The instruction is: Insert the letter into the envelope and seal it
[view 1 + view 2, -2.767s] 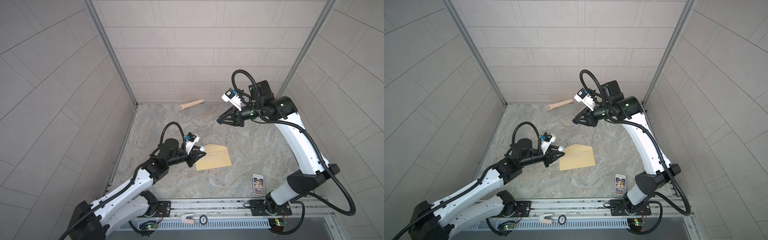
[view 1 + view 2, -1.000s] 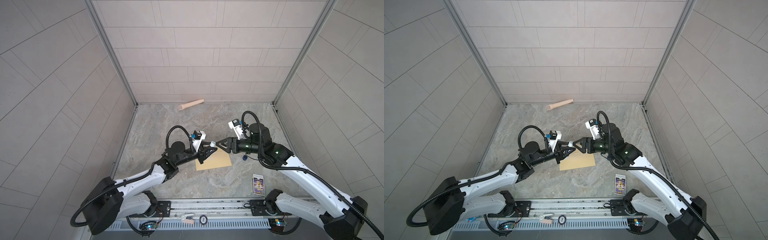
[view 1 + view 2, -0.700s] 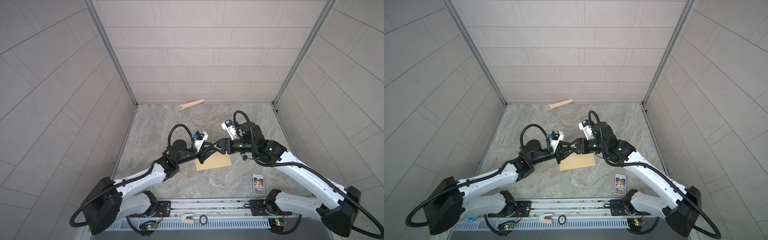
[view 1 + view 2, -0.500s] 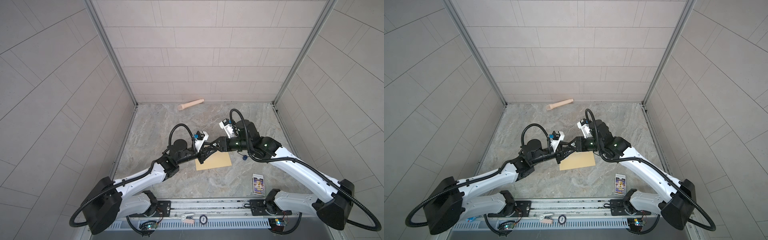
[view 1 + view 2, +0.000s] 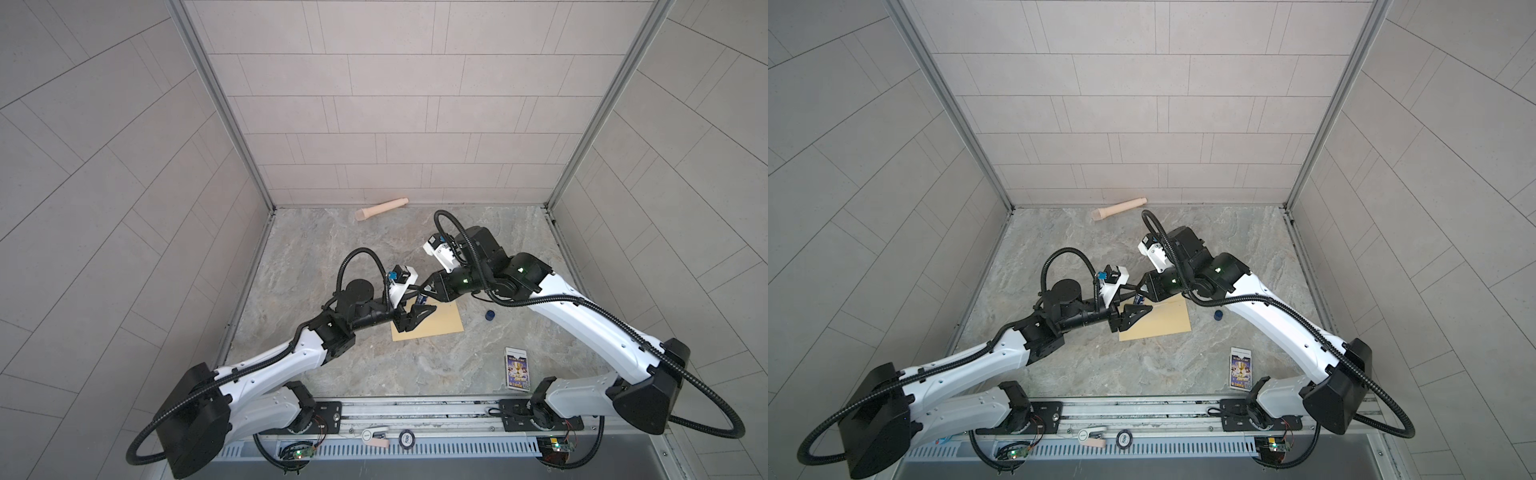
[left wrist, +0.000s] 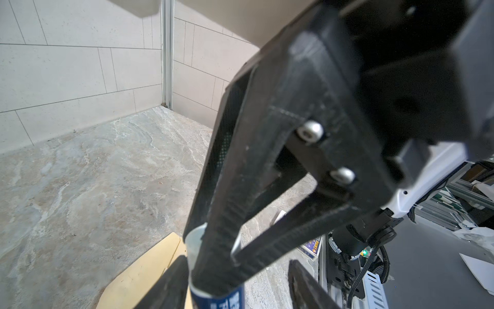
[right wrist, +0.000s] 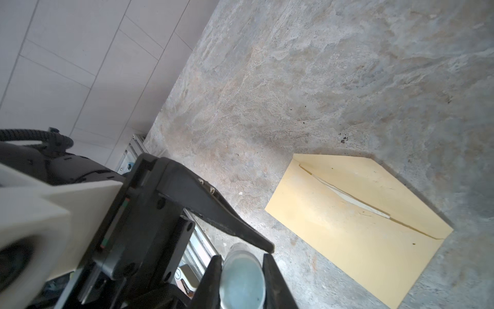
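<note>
Hold glue stick firmly in clenched right gripper by envelope corner. Back released left gripper clear of envelope before sealing.

Robot lab booth, tiled walls

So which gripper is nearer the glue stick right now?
Right. The right gripper is shut on the glue stick; the left gripper holds its jaws open around it, above the envelope.

The left gripper, right gripper and glue stick crowd the envelope's left end; its right half lies clear
</note>
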You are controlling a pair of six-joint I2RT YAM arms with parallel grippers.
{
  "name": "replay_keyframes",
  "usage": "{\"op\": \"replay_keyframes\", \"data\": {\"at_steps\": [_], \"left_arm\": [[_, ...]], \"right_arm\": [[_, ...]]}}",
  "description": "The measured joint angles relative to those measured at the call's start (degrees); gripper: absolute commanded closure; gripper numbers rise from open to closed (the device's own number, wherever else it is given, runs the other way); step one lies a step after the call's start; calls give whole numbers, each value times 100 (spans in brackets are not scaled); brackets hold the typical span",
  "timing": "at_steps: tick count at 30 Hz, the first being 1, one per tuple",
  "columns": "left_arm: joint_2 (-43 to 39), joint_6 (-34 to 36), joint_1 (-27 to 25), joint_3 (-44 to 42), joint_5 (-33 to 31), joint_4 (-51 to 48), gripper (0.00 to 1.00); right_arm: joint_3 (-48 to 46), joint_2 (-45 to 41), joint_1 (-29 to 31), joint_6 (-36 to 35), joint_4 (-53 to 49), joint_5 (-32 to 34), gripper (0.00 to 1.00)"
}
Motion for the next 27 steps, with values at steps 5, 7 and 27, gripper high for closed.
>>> {"op": "replay_keyframes", "data": {"at_steps": [5, 7, 27], "left_arm": [[-61, -39, 0, 2, 9, -240, 40], [17, -188, 0, 0, 24, -173, 43], [518, -1554, 0, -214, -297, 970, 100]], "right_arm": [[273, 197, -13, -645, -601, -28, 100], [323, 210, -39, -765, -713, -33, 100], [382, 55, -118, -907, -535, 138, 32]]}}
